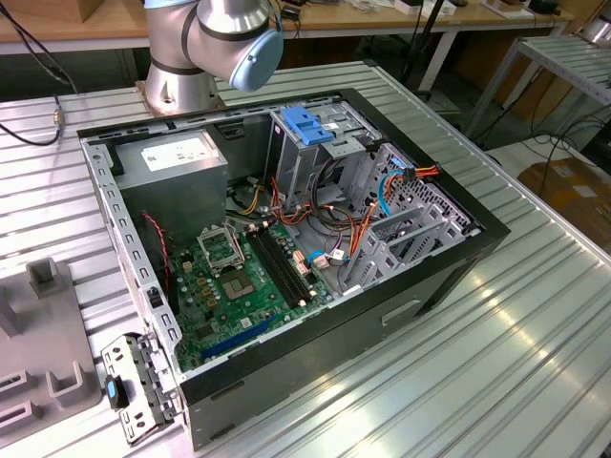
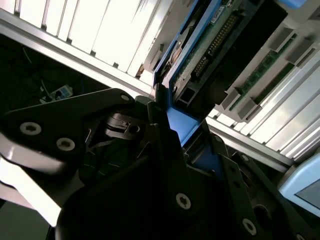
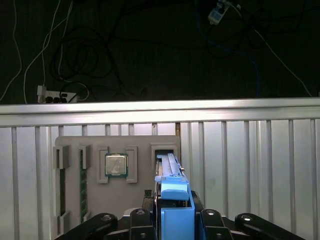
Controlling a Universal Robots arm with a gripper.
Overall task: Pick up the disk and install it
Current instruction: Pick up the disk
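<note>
Nothing legible anywhere. The disk clamped in the gripper showed its blue rail and, in the second wrist view, its circuit board, neither with a mark I could read. The processor in the grey tray, just beyond the gripper and beside the disk, had lid print too faint to read, and in the exterior view the white sticker on the power-supply box carried print too small to make out.
</note>
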